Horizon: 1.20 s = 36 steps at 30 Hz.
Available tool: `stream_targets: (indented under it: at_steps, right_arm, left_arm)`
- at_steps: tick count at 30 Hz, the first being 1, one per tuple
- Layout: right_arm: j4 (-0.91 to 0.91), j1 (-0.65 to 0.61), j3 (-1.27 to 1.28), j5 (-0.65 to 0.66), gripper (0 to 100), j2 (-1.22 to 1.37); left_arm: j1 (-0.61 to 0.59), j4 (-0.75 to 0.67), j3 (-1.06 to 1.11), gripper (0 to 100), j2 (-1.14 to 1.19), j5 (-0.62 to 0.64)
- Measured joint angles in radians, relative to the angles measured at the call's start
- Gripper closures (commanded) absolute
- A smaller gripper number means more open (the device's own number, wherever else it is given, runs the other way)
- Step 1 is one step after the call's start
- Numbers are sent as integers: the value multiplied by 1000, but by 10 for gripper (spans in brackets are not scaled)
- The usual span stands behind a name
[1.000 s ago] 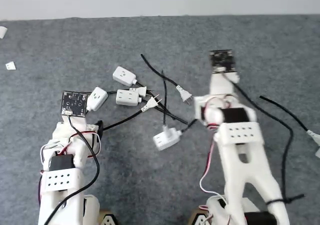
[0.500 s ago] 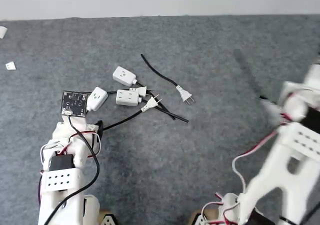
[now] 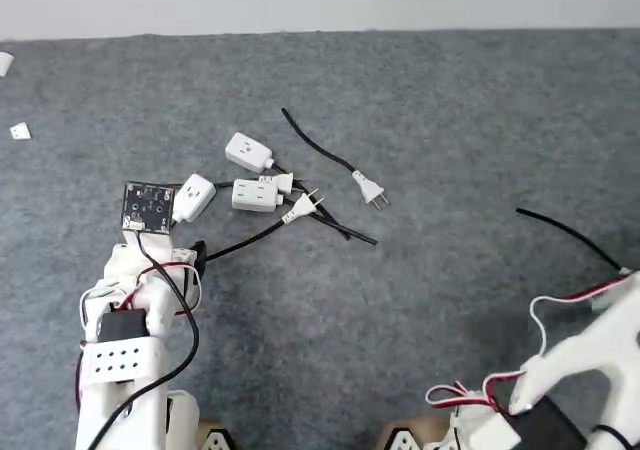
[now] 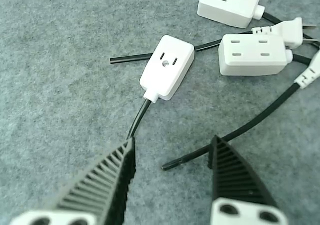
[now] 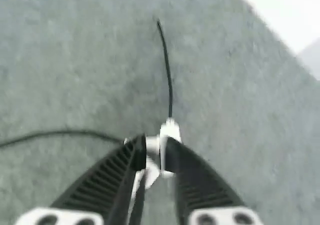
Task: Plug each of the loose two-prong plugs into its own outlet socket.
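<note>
Three white outlet sockets lie clustered left of centre. White two-prong plugs on black cords rest beside them, and a third plug lies apart to the right. My left gripper stands open just above the mat, near the nearest socket and with its cord under the left finger. My right arm is at the lower right corner. My right gripper is shut on a white connector whose black cord trails away over the mat.
A loose black cord runs across the right side of the grey mat toward the right arm. A cut cord end lies between the left fingers. Small white scraps sit at the far left. The mat's middle is bare.
The right arm swung from the table's middle to the lower right corner. The white socket and cord that lay at centre are gone from there. The left arm kept still.
</note>
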Motion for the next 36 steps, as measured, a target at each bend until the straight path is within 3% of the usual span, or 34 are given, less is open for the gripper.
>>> stream_targets:
  at_steps: [6, 16, 19, 24, 29, 36]
  right_arm:
    - [35, 0, -55, -12, 761, -60]
    - [216, -31, -173, -292, 761, -356]
    - [324, -153, -176, -316, 761, -454]
    - [502, -506, -172, -322, 761, -525]
    - [483, -862, -48, -367, 761, -526]
    - [241, -990, 141, -494, 761, -465]
  left_arm:
    - [0, 0, 0, 773, 0, 0]
    - [0, 0, 0, 773, 0, 0]
    - [0, 0, 0, 773, 0, 0]
    - [0, 0, 0, 774, 0, 0]
    - [-34, 0, 0, 773, 6, 28]
    - [-46, 0, -164, 773, 278, 35]
